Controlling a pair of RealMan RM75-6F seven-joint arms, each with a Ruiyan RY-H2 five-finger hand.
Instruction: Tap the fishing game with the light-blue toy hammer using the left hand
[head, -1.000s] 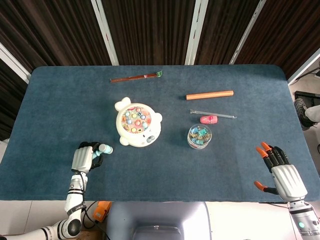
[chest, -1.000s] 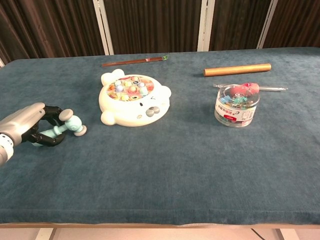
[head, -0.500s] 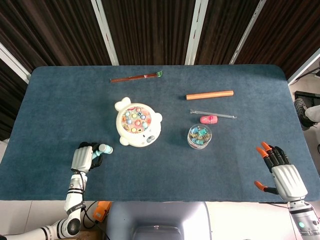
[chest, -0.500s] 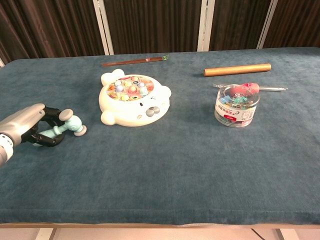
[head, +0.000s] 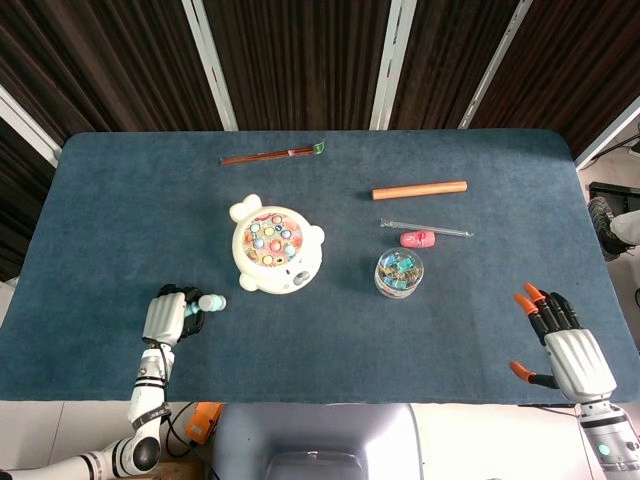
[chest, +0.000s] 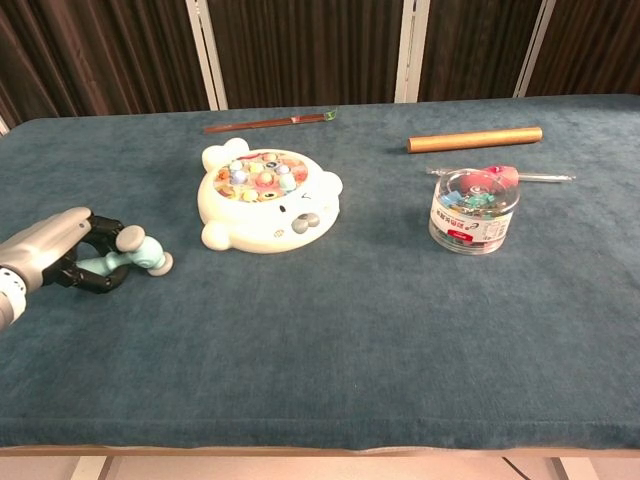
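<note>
The fishing game (head: 275, 248) (chest: 266, 198) is a cream bear-shaped toy with coloured fish, lying mid-table. My left hand (head: 168, 315) (chest: 58, 255) sits near the table's front left and grips the handle of the light-blue toy hammer (head: 206, 302) (chest: 132, 252). The hammer's head points toward the game, about a hand's width short of it, and lies low over the cloth. My right hand (head: 562, 345) rests open at the front right with fingers spread, seen only in the head view.
A clear tub of clips (head: 399, 272) (chest: 474, 209) stands right of the game. Behind it lie a pink toy (head: 417, 238), a thin clear rod (head: 425, 228), an orange-brown cylinder (head: 419, 188) (chest: 474, 139) and a red-brown stick (head: 272, 154) (chest: 268, 122).
My left hand with the hammer has shifted slightly; the hammer's head has tilted a little lower. The right hand has stayed put.
</note>
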